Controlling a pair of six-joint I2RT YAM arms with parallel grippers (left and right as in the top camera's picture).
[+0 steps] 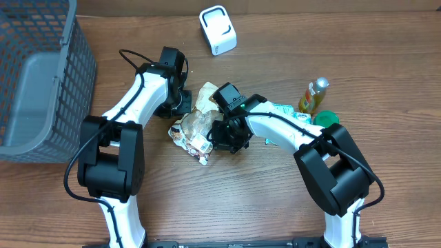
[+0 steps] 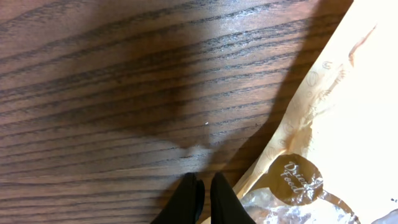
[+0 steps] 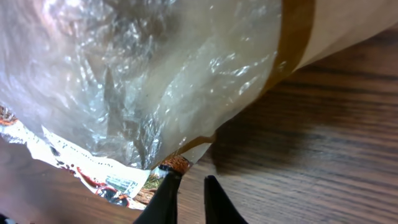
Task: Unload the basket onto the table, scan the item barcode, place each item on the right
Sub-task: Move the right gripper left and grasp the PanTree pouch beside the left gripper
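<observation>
The item is a crumpled beige bag [image 1: 205, 98] with a clear plastic window, lying mid-table on a colourful printed packet [image 1: 190, 142]. My left gripper [image 1: 182, 103] sits at the bag's left edge. In the left wrist view its fingers [image 2: 202, 182] are shut on nothing over bare wood, the beige bag [image 2: 339, 118] just to their right. My right gripper [image 1: 222, 135] is at the bag's lower right. In the right wrist view it [image 3: 189, 180] is almost closed and empty, its left finger touching the bag's [image 3: 155, 74] bottom corner. No barcode shows.
A white scanner [image 1: 218, 29] stands at the back centre. A grey mesh basket [image 1: 41, 76] fills the far left. A yellow-green bottle [image 1: 313, 96], a green lid [image 1: 326, 118] and a teal packet [image 1: 284, 110] lie at the right.
</observation>
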